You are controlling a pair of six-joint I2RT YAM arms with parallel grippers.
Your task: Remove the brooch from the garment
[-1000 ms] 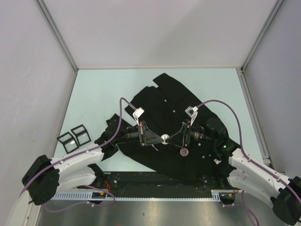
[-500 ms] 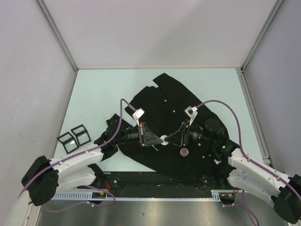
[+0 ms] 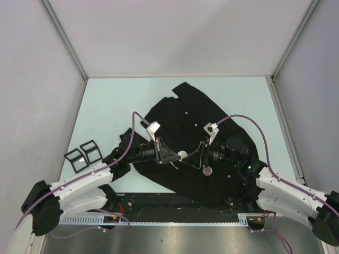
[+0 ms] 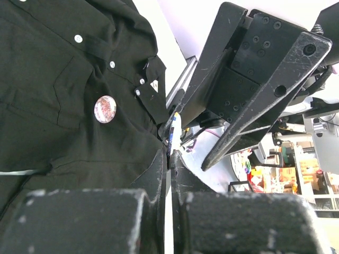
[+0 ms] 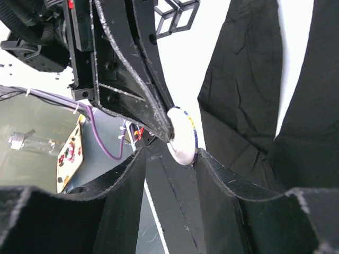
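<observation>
The garment, a black shirt with small white buttons, lies spread on the table. My left gripper is shut on a round white brooch and holds it above the shirt. The left wrist view shows this brooch edge-on between the shut fingers. My right gripper faces it, open. In the right wrist view the brooch sits between the right gripper's spread fingers, against the right one. A second brooch, red and white, is pinned on the shirt and also shows in the left wrist view.
Two small black wire-frame boxes stand on the pale table to the left of the shirt. They also show in the right wrist view. Grey walls close in the table on three sides. A metal rail runs along the near edge.
Both grippers have shifted slightly left with the white brooch. The right gripper has come closer, so the brooch now sits between its fingers.
</observation>
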